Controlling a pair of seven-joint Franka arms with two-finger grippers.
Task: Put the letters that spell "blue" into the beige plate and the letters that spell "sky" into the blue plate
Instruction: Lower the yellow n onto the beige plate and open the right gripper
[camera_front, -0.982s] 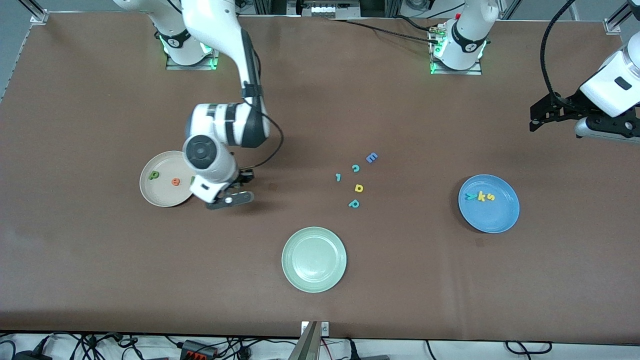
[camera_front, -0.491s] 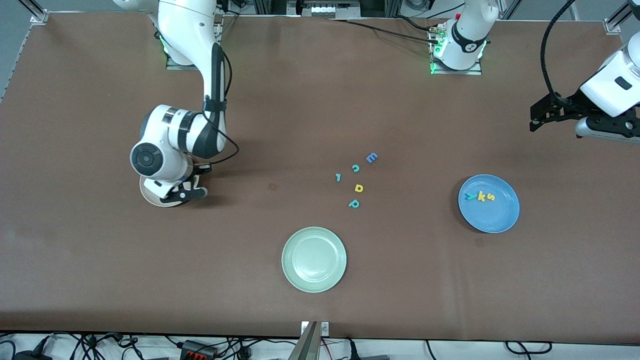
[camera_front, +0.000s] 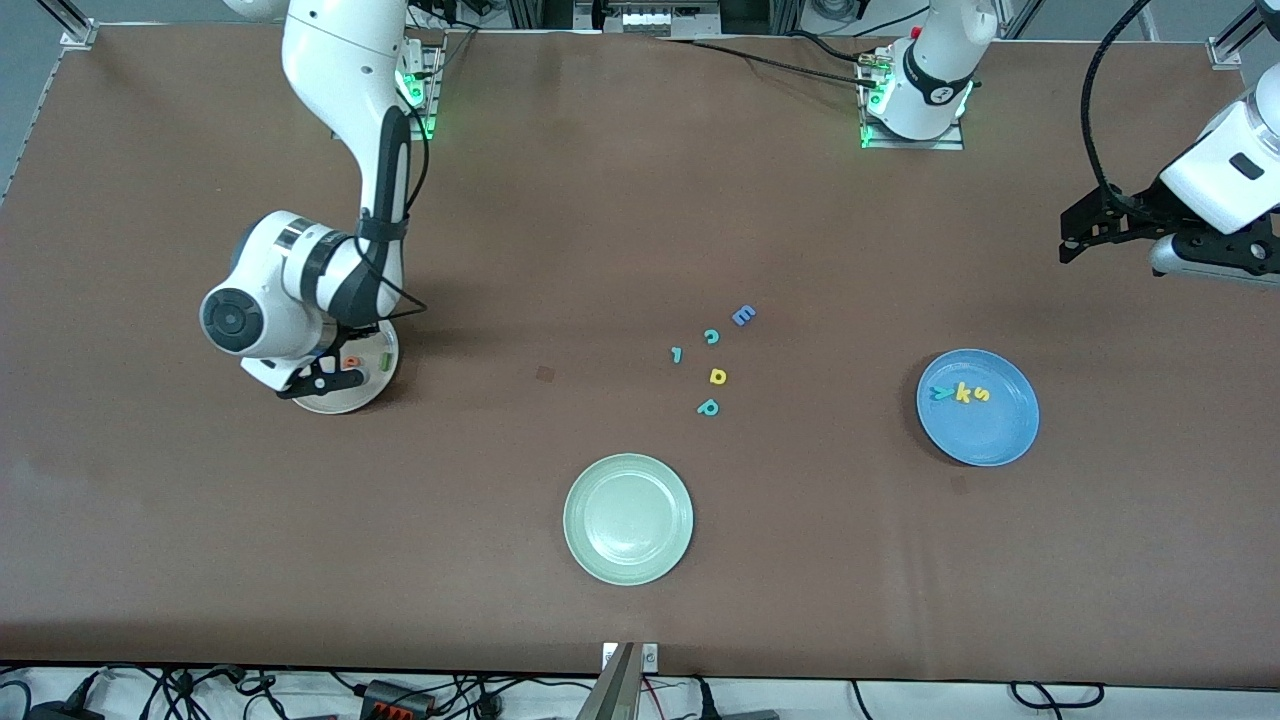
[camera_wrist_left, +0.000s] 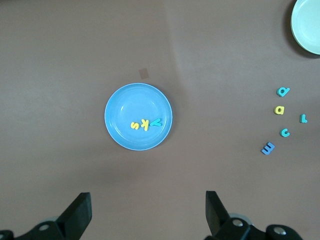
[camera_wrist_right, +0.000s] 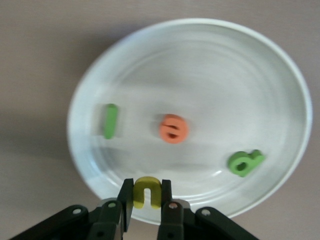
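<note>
Right gripper (camera_wrist_right: 146, 200) pinches yellow u (camera_wrist_right: 147, 192) over beige plate (camera_wrist_right: 280, 75); lower, release clear of e (camera_wrist_right: 173, 128); left gripper (camera_wrist_left: 148, 212) waits, fingers spread.

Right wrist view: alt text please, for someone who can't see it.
The right claw grips a yellow u between its fingers, just over the rim of the beige plate. Already lying in the plate are a thin green l, an orange e and a green p, all apart from each other. Brown table surrounds the plate.
</note>
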